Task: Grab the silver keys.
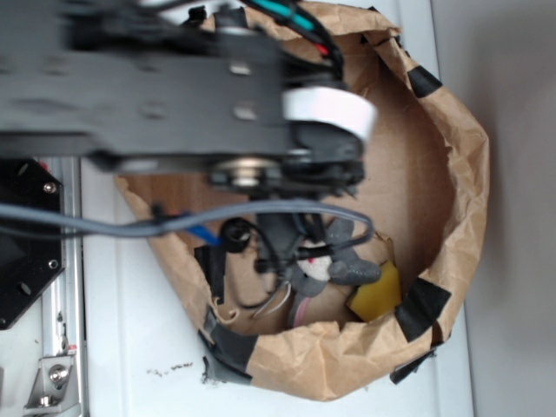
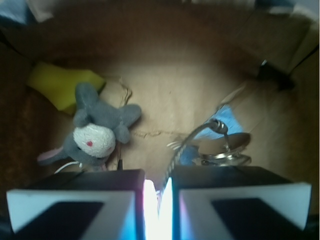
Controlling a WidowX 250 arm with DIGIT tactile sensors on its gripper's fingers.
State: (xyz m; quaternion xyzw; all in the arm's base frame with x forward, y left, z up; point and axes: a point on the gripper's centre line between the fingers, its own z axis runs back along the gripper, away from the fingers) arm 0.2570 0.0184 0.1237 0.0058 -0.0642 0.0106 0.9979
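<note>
The tool (image 2: 158,200) hung low inside the paper bag (image 1: 460,174), its fingers (image 2: 75,200) nearly pressed together with only a thin gap and the keys' braided wire between them. The silver keys (image 2: 220,147) lay just beyond its right finger, on a blue scrap (image 2: 231,116). A grey plush mouse (image 2: 100,127) and a yellow sponge (image 2: 60,85) lay left.

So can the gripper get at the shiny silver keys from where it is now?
Probably yes. In the wrist view the silver keys lie just ahead and slightly right of the gripper, with nothing over them. The grey plush mouse sits apart to the left. The jaws look nearly closed and would need to open.
</note>
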